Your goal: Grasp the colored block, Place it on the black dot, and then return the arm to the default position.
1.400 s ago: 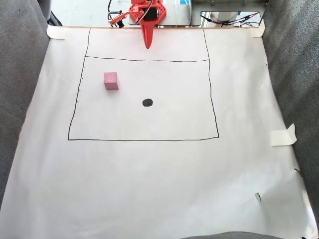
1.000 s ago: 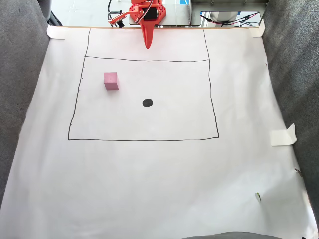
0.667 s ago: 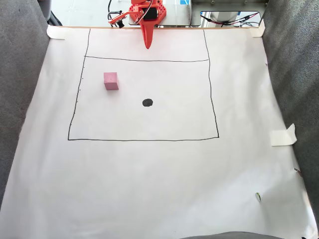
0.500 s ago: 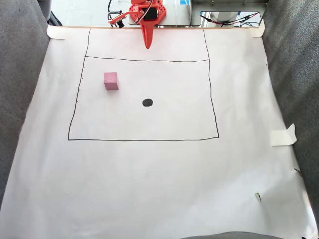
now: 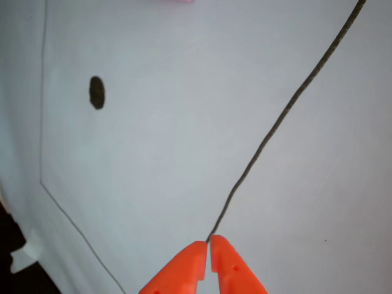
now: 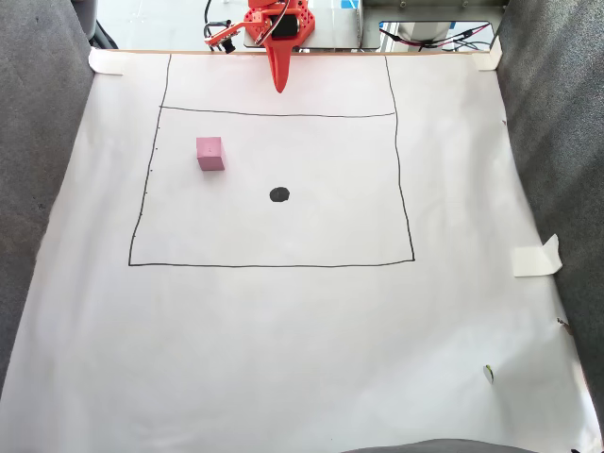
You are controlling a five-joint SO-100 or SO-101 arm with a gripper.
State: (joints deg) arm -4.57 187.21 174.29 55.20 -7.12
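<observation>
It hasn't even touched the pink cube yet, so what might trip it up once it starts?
The gripper is shut and sits far from the pink cube, so it must open wide before closing in; a late opening could shove the cube aside. The black dot is much smaller than the cube, so once the cube hangs over it the dot may be hidden, and an off-centre drop would be hard to notice.

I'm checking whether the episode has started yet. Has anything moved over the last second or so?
Nothing has visibly changed. The claw stays shut and empty at the far edge of the paper, the pink cube sits in the same spot inside the drawn box, and the black dot remains uncovered.
</observation>
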